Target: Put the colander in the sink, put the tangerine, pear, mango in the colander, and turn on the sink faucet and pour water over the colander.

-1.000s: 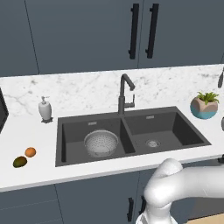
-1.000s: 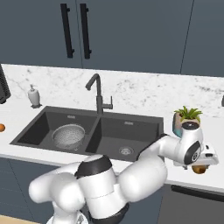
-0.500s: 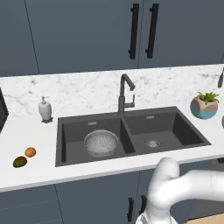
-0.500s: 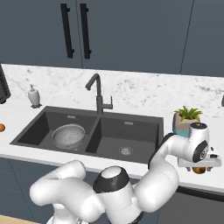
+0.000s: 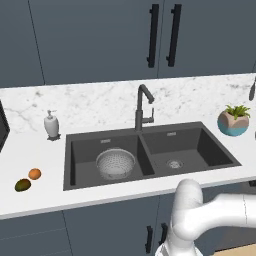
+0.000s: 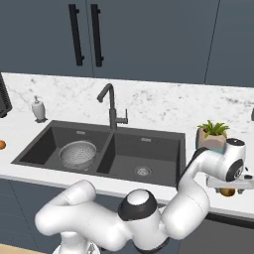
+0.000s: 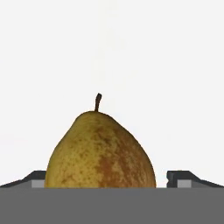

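The pear point(image 7: 101, 151), yellowish with brown speckles, lies on its side on the white counter between my two finger tips point(image 7: 181, 177), with a gap on its right side. My gripper point(image 7: 107, 179) is open around it. From the right base the hand hangs over the pear point(image 6: 228, 191) at the counter's right end, near the front edge. The colander point(image 5: 115, 163) sits in the left basin of the dark sink point(image 5: 220, 150). The tangerine point(image 5: 34, 173) and the mango point(image 5: 22, 185) lie on the counter left of the sink. No water runs from the faucet point(image 5: 142, 107).
A potted plant point(image 6: 212, 135) stands just behind my hand on the right counter. A white soap dispenser point(image 5: 51, 124) is at the sink's back left. Dark cabinet doors with handles hang above the marble backsplash.
My hand has shifted a little to the right and settled over the pear, while the arm's elbow swung across below. The fruits and colander have not moved.
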